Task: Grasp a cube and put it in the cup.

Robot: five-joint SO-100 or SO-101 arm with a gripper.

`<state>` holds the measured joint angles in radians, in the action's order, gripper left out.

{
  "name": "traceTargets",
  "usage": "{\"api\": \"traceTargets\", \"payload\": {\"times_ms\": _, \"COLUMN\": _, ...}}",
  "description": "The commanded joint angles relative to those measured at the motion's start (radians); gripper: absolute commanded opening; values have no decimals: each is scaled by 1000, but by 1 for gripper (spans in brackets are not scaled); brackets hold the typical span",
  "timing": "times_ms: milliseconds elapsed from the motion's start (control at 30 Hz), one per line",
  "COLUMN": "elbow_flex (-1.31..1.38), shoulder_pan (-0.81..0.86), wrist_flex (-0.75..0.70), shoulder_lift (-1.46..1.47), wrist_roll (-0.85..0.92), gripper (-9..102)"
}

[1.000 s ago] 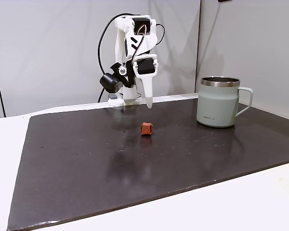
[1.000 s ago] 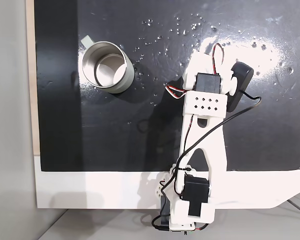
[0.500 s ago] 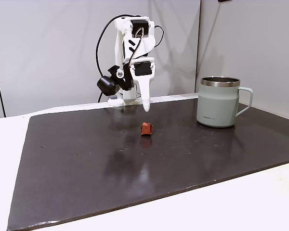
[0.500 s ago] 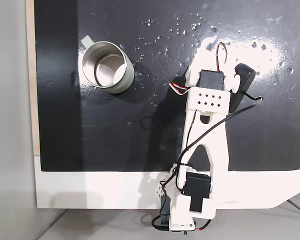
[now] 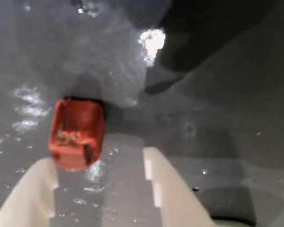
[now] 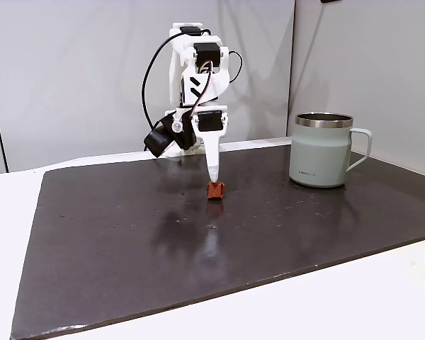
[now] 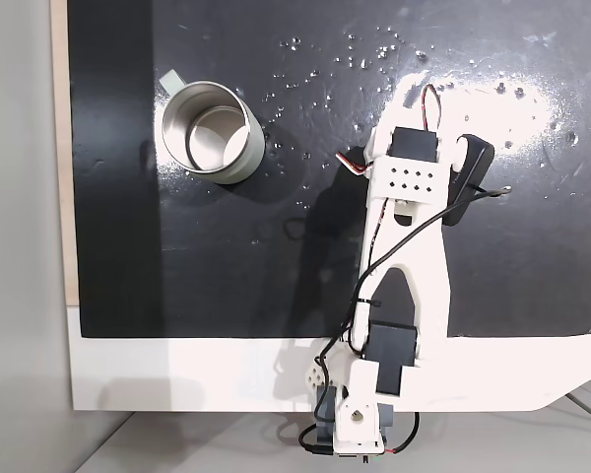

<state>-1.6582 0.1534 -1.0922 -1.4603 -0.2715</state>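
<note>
In the wrist view, the white plastic pincer (image 5: 99, 177) stands open and empty, its two fingertips rising from the bottom edge with a clear gap between them. The small rust-orange matte cube (image 5: 76, 133) lies just ahead of the tips and off to the left, its near corner almost over the left fingertip (image 5: 35, 189) and not centred in the gap. By my reading, the coming move turns on this: the pincer must shift left in this view before it closes. The blur hides whether the left tip already touches the cube.

In a fixed view from the side, the pincer (image 6: 214, 176) points straight down just above the cube (image 6: 215, 189) on the dark table (image 6: 163, 241). Farther right, well apart, stands the pale sage-green steel-rimmed mug (image 6: 321, 150), upright, handle to the right.
</note>
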Motion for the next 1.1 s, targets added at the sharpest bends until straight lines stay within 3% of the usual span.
{"api": "traceTargets", "payload": {"times_ms": 0, "elbow_flex": 80, "shoulder_pan": 12, "wrist_flex": 14, "shoulder_lift": 6, "wrist_roll": -6, "gripper": 21}}
{"api": "traceTargets", "payload": {"times_ms": 1067, "elbow_flex": 149, "shoulder_pan": 5, "wrist_flex": 40, "shoulder_lift": 132, "wrist_roll": -3, "gripper": 16}}
